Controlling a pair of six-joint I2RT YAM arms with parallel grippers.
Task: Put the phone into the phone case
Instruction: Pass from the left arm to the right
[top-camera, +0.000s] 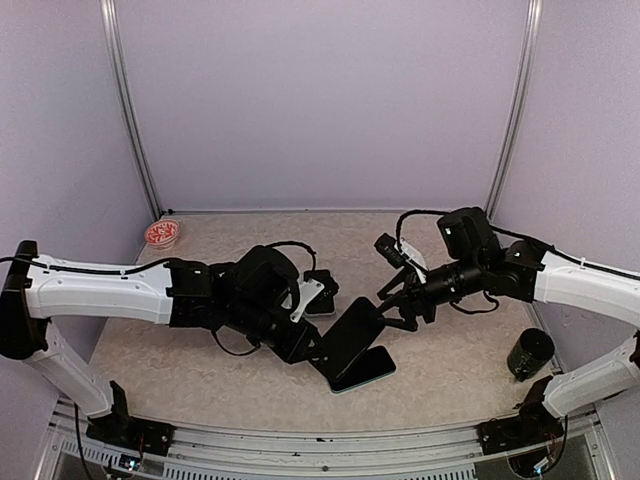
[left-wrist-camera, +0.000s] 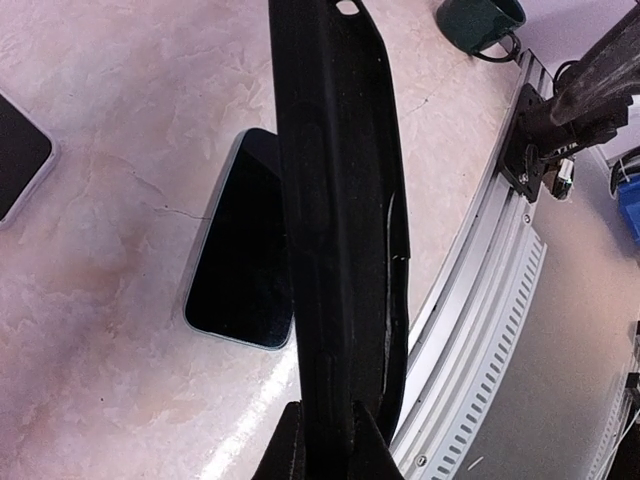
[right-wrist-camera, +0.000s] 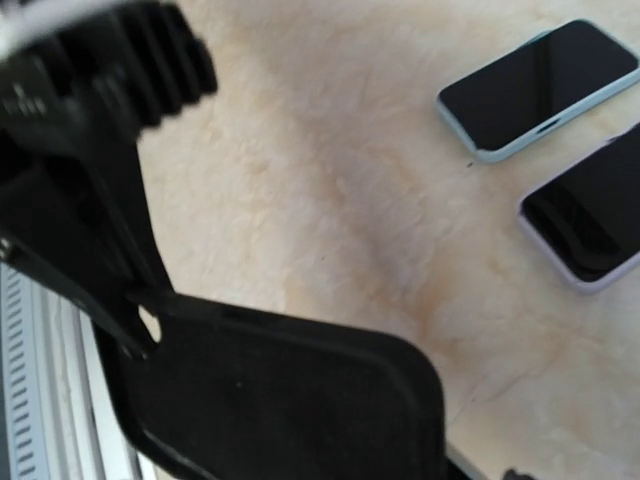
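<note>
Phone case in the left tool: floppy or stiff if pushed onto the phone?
Probably semi-stiff: the phone case stands out from the left tool without drooping. Likely light, held by one end. Thin walls may flex under pressure.

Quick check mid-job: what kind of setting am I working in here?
Likely a lab robot test booth: plain lilac wall panels held in metal framing, a marble-patterned tabletop, and an aluminium rail along the near edge.
</note>
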